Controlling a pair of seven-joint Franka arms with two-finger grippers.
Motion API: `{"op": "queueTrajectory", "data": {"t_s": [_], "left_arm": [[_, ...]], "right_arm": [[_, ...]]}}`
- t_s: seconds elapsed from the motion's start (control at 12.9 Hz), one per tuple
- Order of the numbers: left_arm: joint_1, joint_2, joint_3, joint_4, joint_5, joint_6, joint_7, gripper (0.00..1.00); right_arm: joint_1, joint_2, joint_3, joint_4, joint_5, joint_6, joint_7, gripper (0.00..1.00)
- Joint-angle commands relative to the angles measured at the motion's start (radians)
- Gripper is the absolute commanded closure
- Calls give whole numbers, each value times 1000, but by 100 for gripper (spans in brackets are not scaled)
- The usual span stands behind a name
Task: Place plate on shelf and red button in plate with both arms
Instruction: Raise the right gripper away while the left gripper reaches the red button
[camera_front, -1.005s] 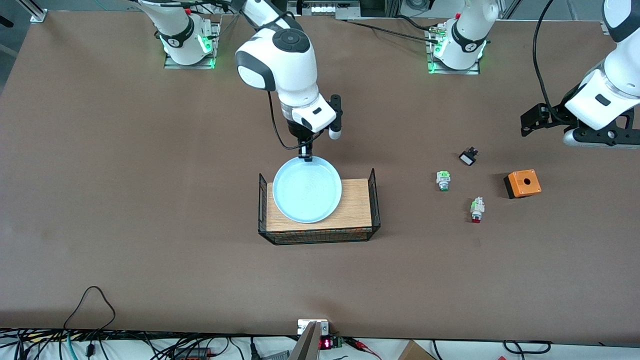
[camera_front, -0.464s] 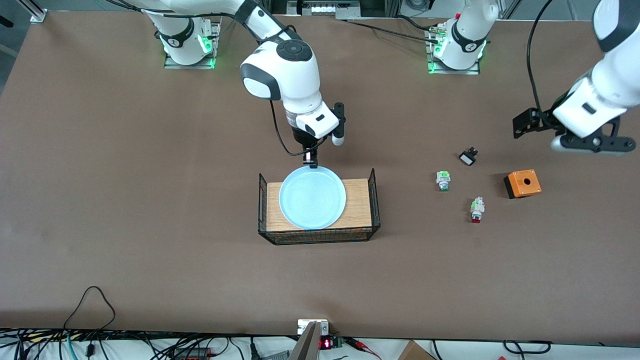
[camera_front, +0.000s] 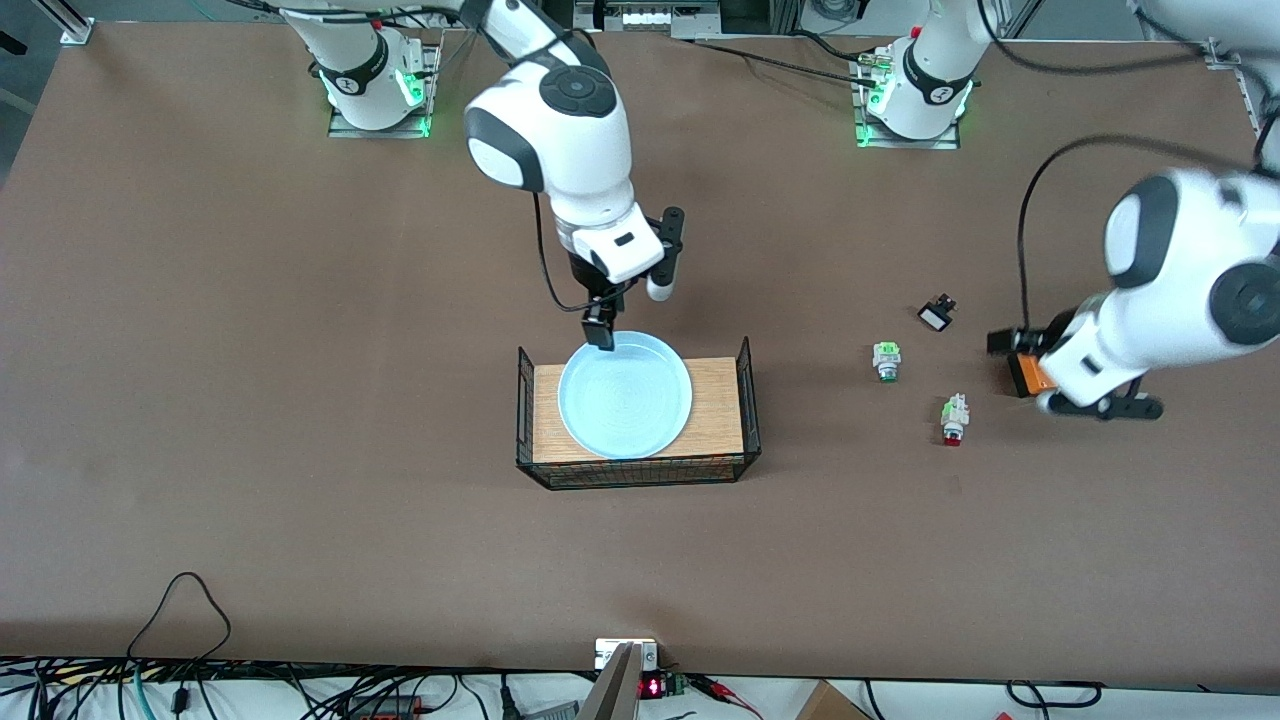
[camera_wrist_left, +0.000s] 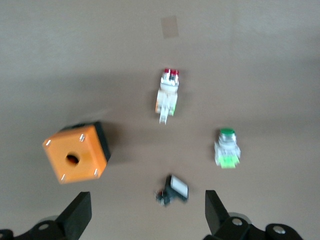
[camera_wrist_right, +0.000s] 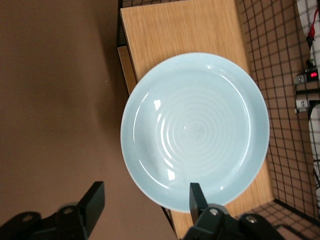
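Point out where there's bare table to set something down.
Bare: the wide strip nearer the camera than the tray, and the right arm's end. Crowded: the left arm's end, where the red button, green button, switch and orange box cluster.

The plate (camera_front: 625, 401) lies on the board (camera_front: 716, 405) in the wire tray (camera_front: 744, 400). Toward the left arm's end, the red button (camera_front: 953, 420) sits at 4 o'clock from the green button (camera_front: 886, 360). The switch (camera_front: 937, 315) lies at 1 o'clock from the green button.
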Motion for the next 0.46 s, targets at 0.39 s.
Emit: {"op": "queueTrajectory", "data": {"t_s": [0.39], "left_arm": [[-10, 245, -8, 21, 55, 304, 65, 0]], "right_arm": [[-286, -178, 3, 25, 192, -283, 200, 0]]}}
